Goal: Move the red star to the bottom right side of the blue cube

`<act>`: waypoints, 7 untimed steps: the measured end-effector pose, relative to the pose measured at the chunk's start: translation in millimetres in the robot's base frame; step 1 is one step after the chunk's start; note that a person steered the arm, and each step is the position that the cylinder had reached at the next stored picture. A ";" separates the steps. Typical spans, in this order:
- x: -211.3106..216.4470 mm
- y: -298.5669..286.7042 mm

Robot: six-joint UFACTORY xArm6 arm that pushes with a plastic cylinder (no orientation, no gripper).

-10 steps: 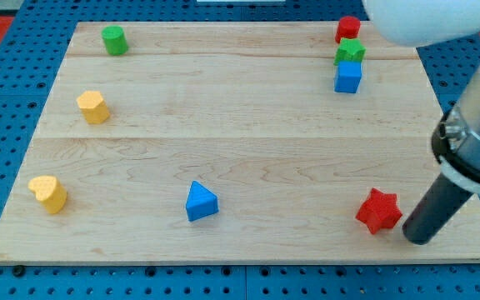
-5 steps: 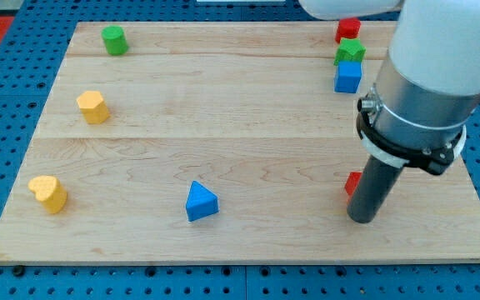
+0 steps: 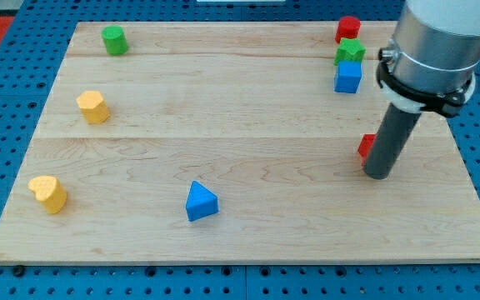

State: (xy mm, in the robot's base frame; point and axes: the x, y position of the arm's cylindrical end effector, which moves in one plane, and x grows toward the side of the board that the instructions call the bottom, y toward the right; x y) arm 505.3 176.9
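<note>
The red star (image 3: 365, 147) is mostly hidden behind my rod; only a small red edge shows at the rod's left. My tip (image 3: 378, 174) rests on the board just below and right of that edge, touching or very near it. The blue cube (image 3: 347, 77) stands near the view's top right, well above the star. A green star (image 3: 350, 52) sits directly above the cube and touches it, with a red cylinder (image 3: 348, 28) above that.
A blue triangle (image 3: 201, 202) lies at bottom centre. Two yellow blocks stand at the left, a hexagon upper (image 3: 93, 107) and a heart lower (image 3: 49, 193). A green cylinder (image 3: 114, 39) is at top left. The board's right edge (image 3: 465, 167) is close to the rod.
My tip swept from the star's right to below it, then moved up the view, pushing the red star up toward the blue cube. The other blocks stayed put.
</note>
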 end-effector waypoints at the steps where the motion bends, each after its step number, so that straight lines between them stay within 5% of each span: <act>1: 0.0 23.7; 4: -91.6 30.4; 7: -65.7 6.8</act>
State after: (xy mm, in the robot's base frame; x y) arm 439.7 183.7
